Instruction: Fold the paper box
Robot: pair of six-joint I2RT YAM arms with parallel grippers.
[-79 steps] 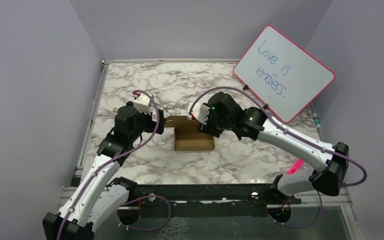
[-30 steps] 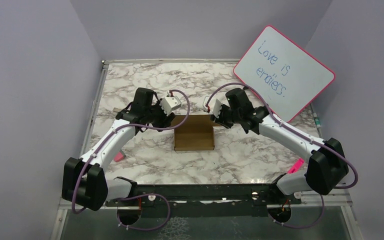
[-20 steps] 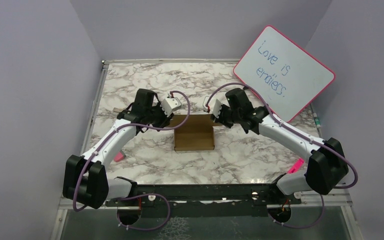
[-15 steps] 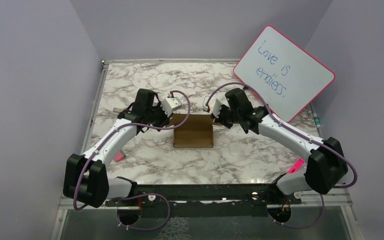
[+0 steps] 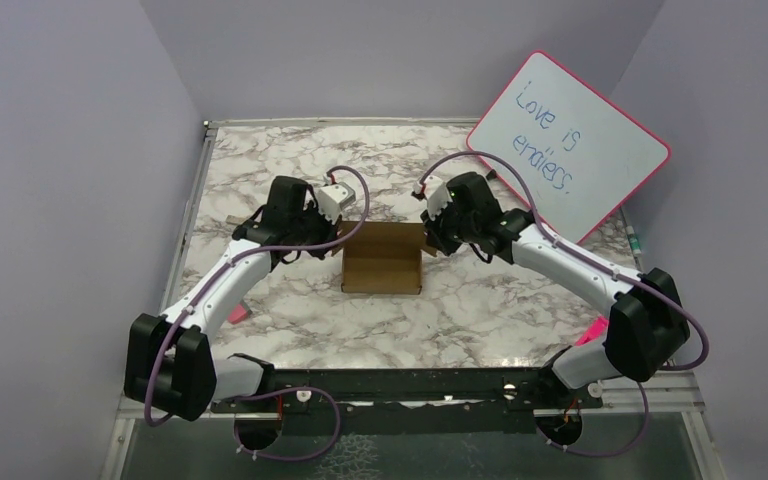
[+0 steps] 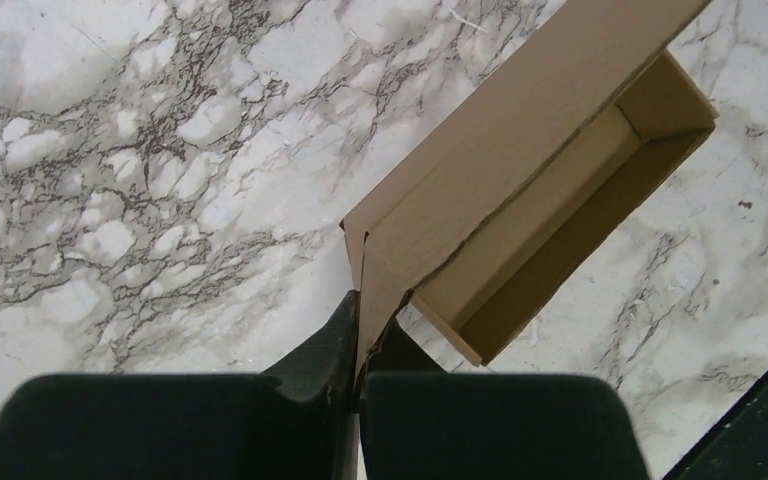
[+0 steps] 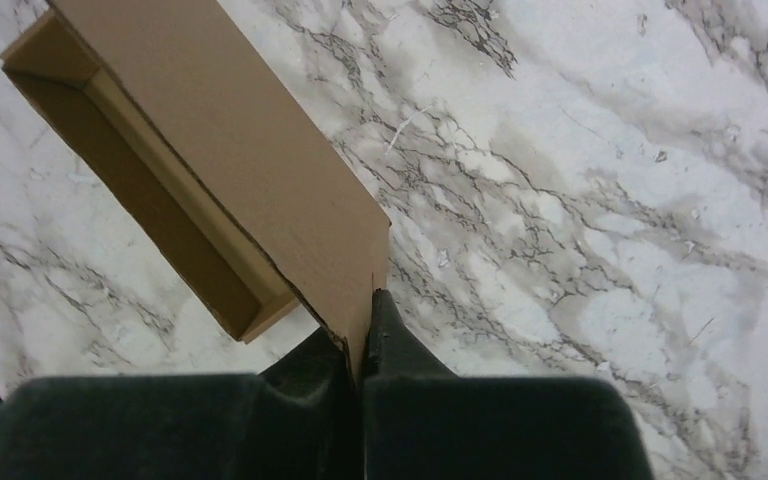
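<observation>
The paper box (image 5: pixel 382 258) is plain brown cardboard, an open oblong tray with a raised lid flap, at the middle of the marble table (image 5: pixel 290 170). My left gripper (image 5: pixel 340 232) is shut on the flap's left corner; in the left wrist view the cardboard (image 6: pixel 500 180) is pinched between the black fingers (image 6: pixel 335 340). My right gripper (image 5: pixel 428 238) is shut on the flap's right corner, with the box (image 7: pixel 240 170) clamped between its fingers (image 7: pixel 390 335). The open tray interior (image 6: pixel 550 250) faces both wrist cameras.
A pink-framed whiteboard (image 5: pixel 568 146) with handwriting leans at the back right. A small pink object (image 5: pixel 237 314) lies near the left arm, another pink thing (image 5: pixel 592 332) by the right arm's base. A metal rail (image 5: pixel 185 230) runs along the table's left edge.
Both grippers have closed onto the flap's corners over the last second. The box has shifted slightly toward the back and left, and both wrists have tilted.
</observation>
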